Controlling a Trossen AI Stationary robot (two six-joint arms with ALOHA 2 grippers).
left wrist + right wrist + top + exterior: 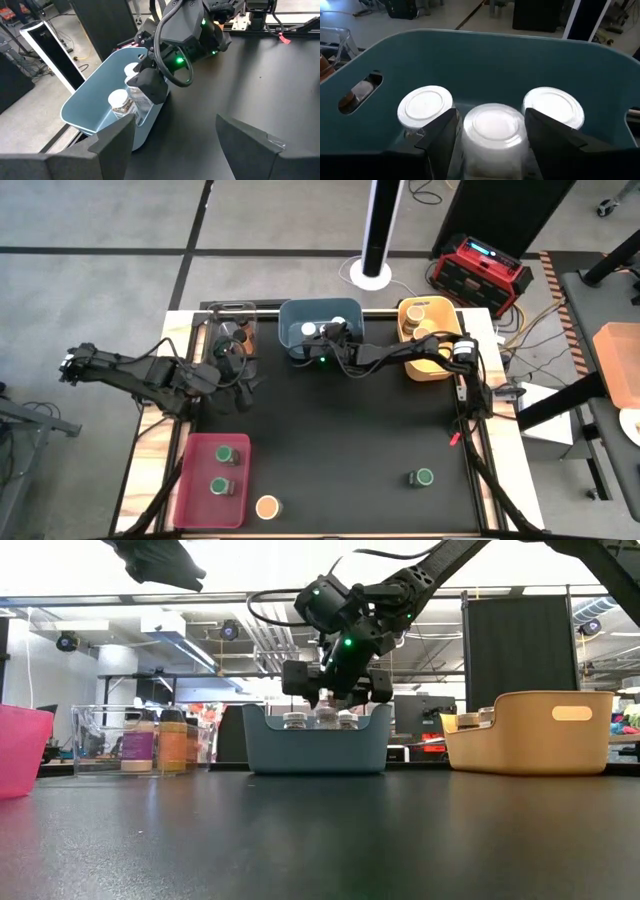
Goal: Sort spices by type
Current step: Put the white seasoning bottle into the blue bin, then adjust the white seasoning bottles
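My right gripper (pixel 492 142) reaches into the blue bin (pixel 345 310) and is shut on a white-lidded spice jar (pixel 494 125). Two more white-lidded jars (pixel 426 107) (pixel 552 107) stand on the bin floor beyond it. My left gripper (pixel 175 145) is open and hovers over the black mat by the clear bin (pixel 228 315), touching nothing. Two green-lidded jars (pixel 225 453) (pixel 220 487) stand in the red bin (pixel 195 480). A tan-orange-lidded jar (pixel 267 506) and a green-lidded jar (pixel 423 477) stand on the mat. My right gripper pinches the white-lidded jar between its two fingers (pixel 442 137), one on each side of the jar just below its lid (pixel 494 117). The fingers come from above, slanting down from the table's right. The jar is upright inside the blue bin; whether its base rests on the floor is hidden.
The yellow bin (pixel 440 370) holds tan-lidded jars at the far right. The clear bin holds dark-lidded jars (pixel 172 740). The bins line the far edge and the red bin the near left. The mat's middle (pixel 340 440) is bare.
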